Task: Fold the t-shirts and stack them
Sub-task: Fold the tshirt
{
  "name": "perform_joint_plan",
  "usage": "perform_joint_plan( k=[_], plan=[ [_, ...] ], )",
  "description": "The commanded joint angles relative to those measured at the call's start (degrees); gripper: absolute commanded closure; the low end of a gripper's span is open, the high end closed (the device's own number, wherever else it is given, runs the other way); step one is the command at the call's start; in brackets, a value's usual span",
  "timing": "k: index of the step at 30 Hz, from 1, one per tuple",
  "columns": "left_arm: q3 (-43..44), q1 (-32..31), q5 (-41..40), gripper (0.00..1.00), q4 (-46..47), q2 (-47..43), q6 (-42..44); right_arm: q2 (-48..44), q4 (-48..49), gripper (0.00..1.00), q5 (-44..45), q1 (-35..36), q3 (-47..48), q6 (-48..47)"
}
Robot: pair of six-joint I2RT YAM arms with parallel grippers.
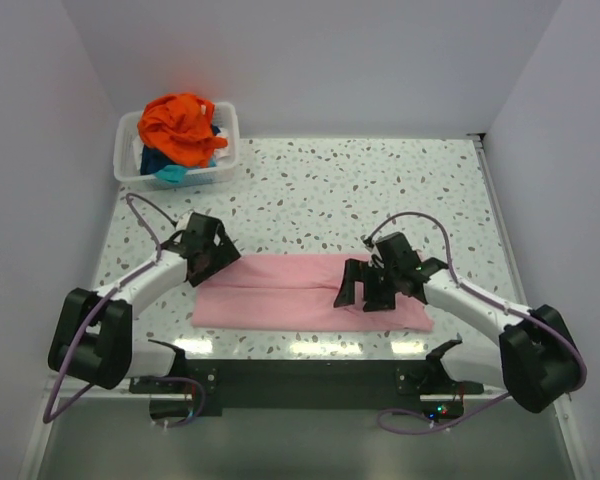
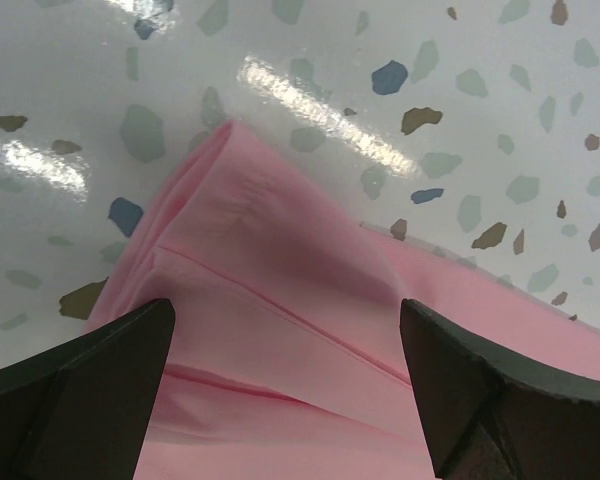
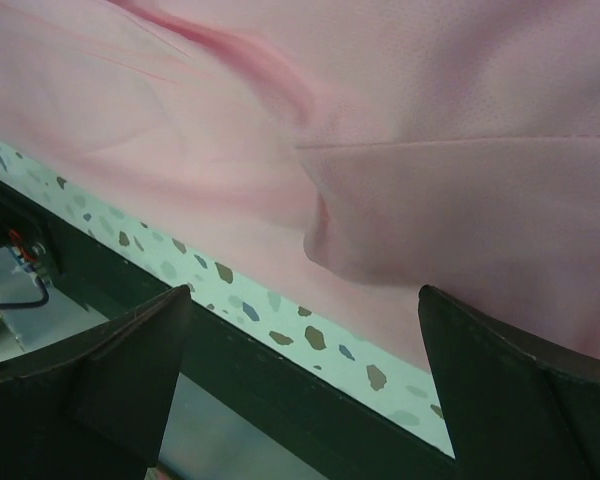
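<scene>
Pink t-shirt (image 1: 290, 290) lies beneath wide-open left gripper (image 2: 287, 315) and right gripper (image 3: 305, 305).

White bin (image 1: 128, 160) (far left corner) on the speckled table (image 1: 380, 190).

Lab booth: white walls (image 1: 310, 60), speckled table (image 1: 330, 190)

Nothing readable appears in any view: no text, label, brand, number or sign. The pink t-shirt (image 1: 300, 290) on the desk (image 1: 380, 190) is plain cloth, and both wrist views show only seams and folds on it. The orange t-shirt (image 1: 180, 125) heaped in the white bin (image 1: 130, 165) has no legible print, and nothing legible shows on the bin's wall. The desk's surface carries only a speckled pattern.
</scene>
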Motion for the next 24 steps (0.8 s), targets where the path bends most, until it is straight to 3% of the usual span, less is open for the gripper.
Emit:
perform_joint_plan(
  k=[1,7,12,19,24],
  plan=[
    [1.48,0.08,-5.82,0.0,-4.84,-2.72,-1.01,-4.48,-3.03,0.01,2.48,0.37,1.81,-0.19],
    [3.95,-0.01,-5.73,0.0,-4.59,-7.99,-0.31,-10.64,-15.07,0.01,14.32,0.28,9.63,-0.55],
    [5.88,-0.54,-0.73,0.0,-1.16,-8.35,2.77,-12.49,-18.96,0.01,22.87,0.1,10.52,2.44],
    [5.71,-1.24,3.58,0.0,2.18,-1.24,5.14,-9.33,-11.87,0.01,17.61,-4.64,3.76,5.08],
    [3.95,-1.42,5.95,0.0,4.47,3.77,5.93,-1.27,-6.67,0.01,15.59,-9.55,1.99,2.72]
  ],
)
